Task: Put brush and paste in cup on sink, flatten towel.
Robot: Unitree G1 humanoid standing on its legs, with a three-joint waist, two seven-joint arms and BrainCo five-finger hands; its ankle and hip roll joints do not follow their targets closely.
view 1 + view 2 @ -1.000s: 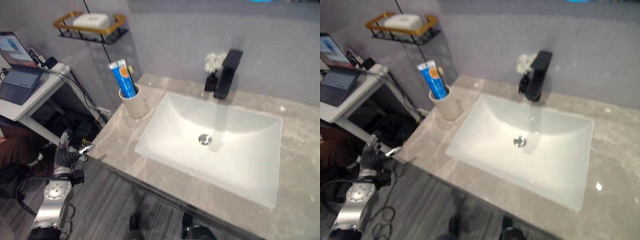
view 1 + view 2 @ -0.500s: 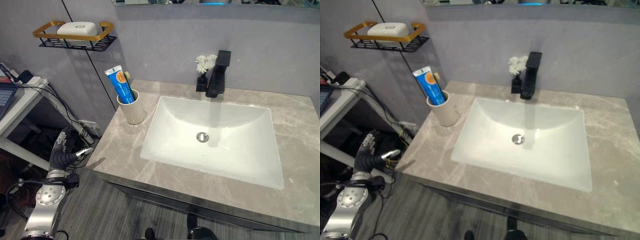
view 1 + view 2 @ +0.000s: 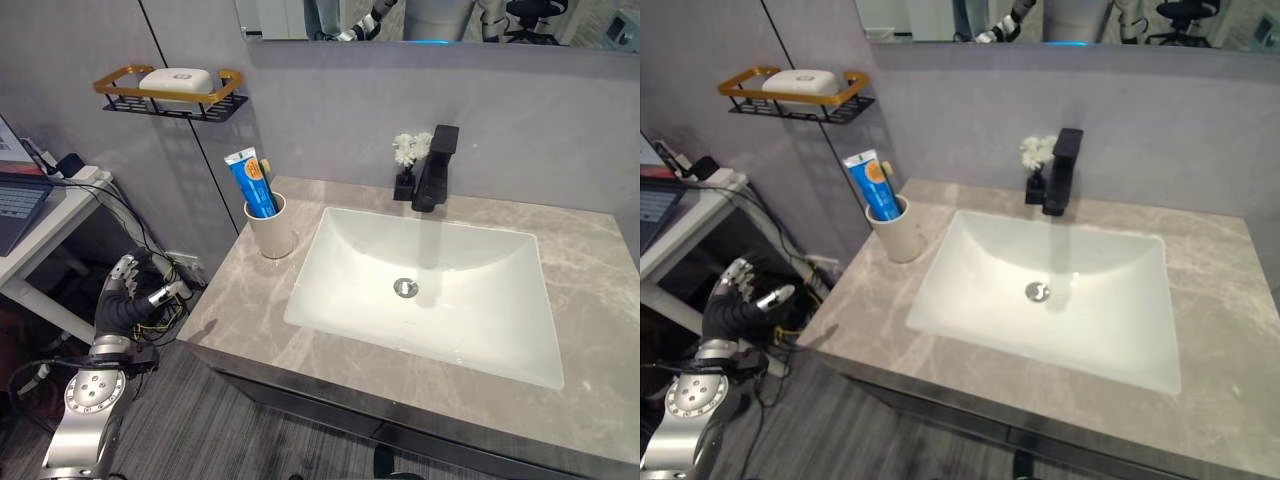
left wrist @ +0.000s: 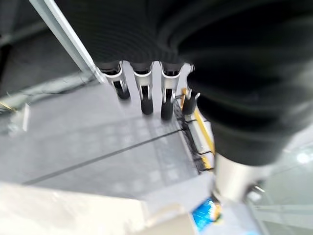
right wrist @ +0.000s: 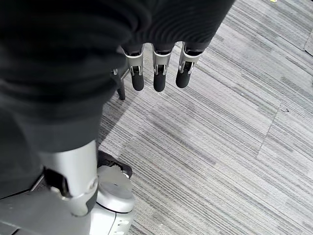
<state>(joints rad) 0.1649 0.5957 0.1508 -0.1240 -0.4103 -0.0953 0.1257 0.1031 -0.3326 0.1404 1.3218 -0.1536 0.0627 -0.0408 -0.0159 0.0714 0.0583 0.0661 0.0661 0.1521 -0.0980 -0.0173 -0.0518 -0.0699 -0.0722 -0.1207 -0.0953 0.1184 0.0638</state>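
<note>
Left hand [image 3: 128, 300] was hanging off to the side, higher than the tabletop [image 3: 250, 300], fingers loosely relaxed and nothing in them. Right hand [image 5: 156, 73] was pointed down at the grey floor [image 5: 220, 122], fingers straight, also empty.

The paste [image 3: 250, 182] stood upright in the cup [image 3: 272, 228], blue tube poking well above the rim, and a pale tip just behind it looked like the brush [image 3: 263, 167], though I couldn't make out much of it. The cup sat on the tabletop just beside the sink [image 3: 430, 290], at the corner nearest the wall. So that half of the job looked done to me.

Couldn't spot a towel. The wall rack [image 3: 170, 90] held a white bar, and a black faucet [image 3: 436, 168] with a little flower vase [image 3: 404, 165] next to it stood behind the basin.

My guess is the towel was next, and first the thing needed finding. If I were doing it, I'd go in with an open flat palm and sweep from the middle outward, not pinch it, so it didn't bunch up. I'd also keep the left arm clear of that cup, since a tall tube in a light cup would tip easily.
</note>
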